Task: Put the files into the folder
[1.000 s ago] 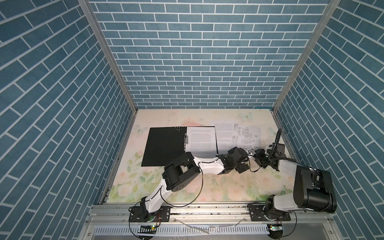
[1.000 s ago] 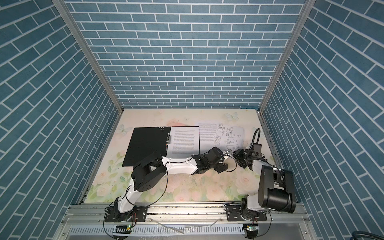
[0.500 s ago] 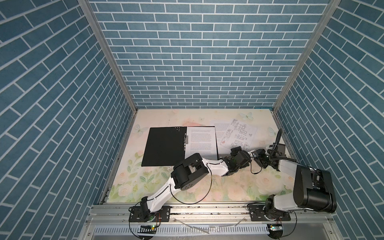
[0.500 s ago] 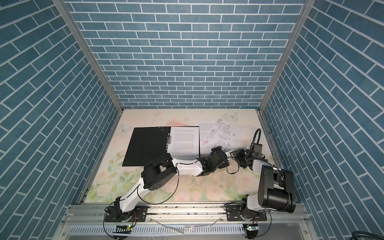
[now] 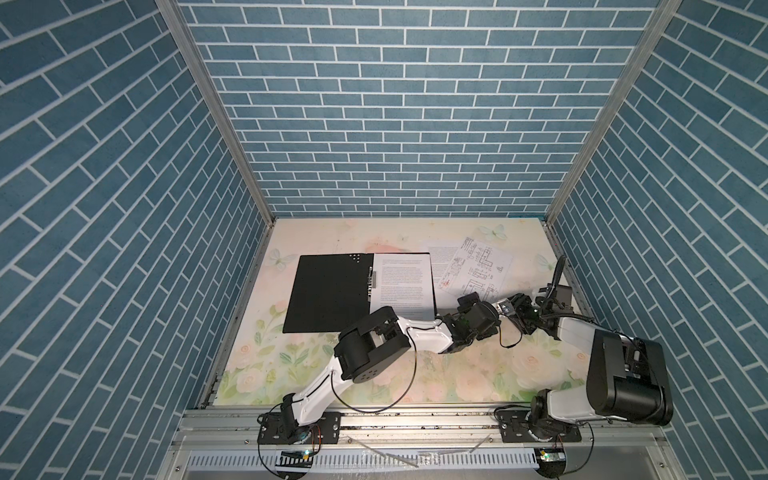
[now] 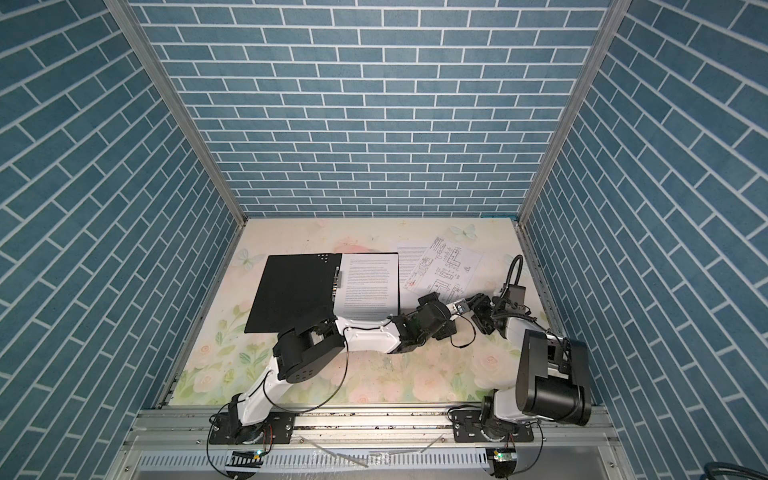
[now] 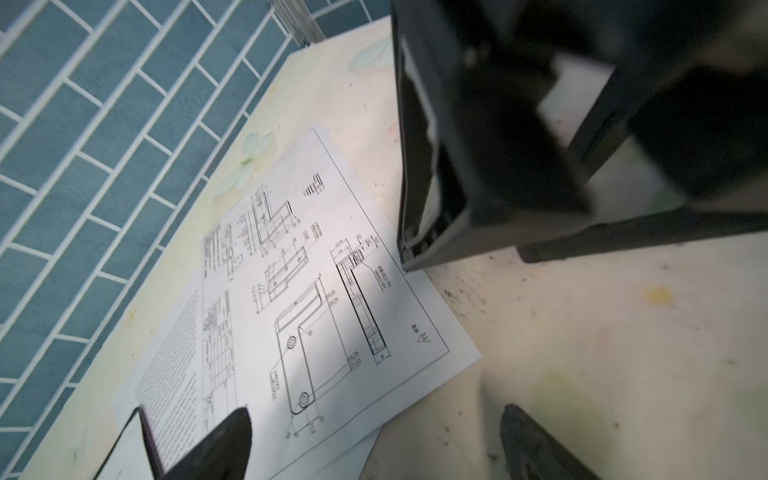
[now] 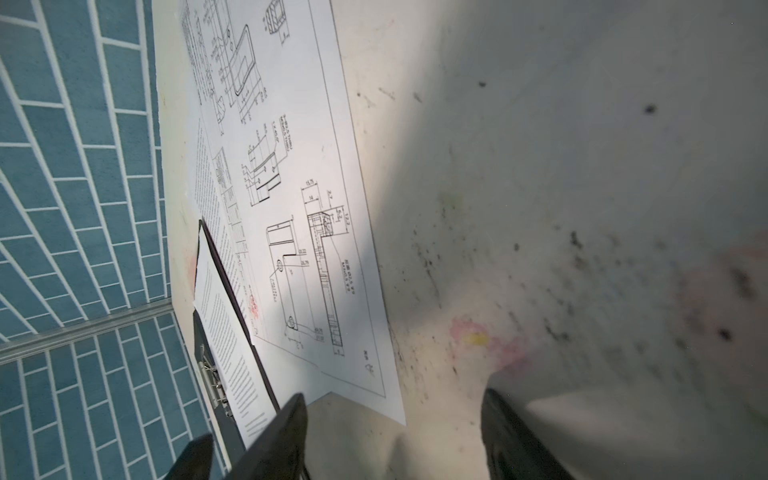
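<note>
A white text-only sheet [image 5: 401,282] is already lying in the open, black-lined flat folder [image 5: 328,291] at frame centre. Loose white line-drawing sheets [image 5: 478,266] are lying just right of it on the floral counter [image 5: 457,374]. The left fingers [image 7: 224,449] and right fingers [image 8: 286,432] are hovering spread and empty near the sheets' lower corner.

Both top views: light even and diffuse, moderately bright, no glare. The tiled walls [image 5: 124,208] splay outward toward the frame edges from wide-lens stretch. Shadows under the arms on the table [image 5: 457,374] are soft.

Left wrist view: a bright patch crosses the drawing sheet [image 7: 324,291]. The right arm's black housing [image 7: 519,145] looms close, out of focus.

Right wrist view: a lit band lies on the drawing sheet [image 8: 299,208]. The table beyond it falls into grey shadow, and its speckles smear toward the frame edge.
</note>
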`<state>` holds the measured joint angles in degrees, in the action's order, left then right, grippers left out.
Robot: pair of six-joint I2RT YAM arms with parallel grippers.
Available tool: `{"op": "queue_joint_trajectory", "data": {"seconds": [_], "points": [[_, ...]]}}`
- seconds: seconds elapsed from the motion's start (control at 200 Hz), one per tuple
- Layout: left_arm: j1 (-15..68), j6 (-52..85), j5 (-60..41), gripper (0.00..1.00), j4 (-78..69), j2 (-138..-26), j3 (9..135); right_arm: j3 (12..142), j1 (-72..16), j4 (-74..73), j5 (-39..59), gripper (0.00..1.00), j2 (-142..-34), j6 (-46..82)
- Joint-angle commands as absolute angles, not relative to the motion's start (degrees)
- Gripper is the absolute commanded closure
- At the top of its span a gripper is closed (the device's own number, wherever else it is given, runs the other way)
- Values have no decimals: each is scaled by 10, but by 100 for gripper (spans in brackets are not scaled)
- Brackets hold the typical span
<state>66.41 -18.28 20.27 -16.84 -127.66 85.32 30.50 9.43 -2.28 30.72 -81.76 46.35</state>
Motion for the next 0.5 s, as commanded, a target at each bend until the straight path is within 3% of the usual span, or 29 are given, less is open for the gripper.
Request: {"op": "queue_joint_trajectory", "data": {"seconds": [0.0, 0.235, 0.49], "points": [[666, -146, 177, 1, -161, -1221, 847, 327, 97, 42, 264, 28, -827, 448], [602, -61, 116, 0, -69, -1193, 896, 367, 96, 54, 246, 22, -835, 433], [503, -14, 29, 0, 104, -1298, 1081, 411, 96, 54, 229, 18, -861, 422]]}}
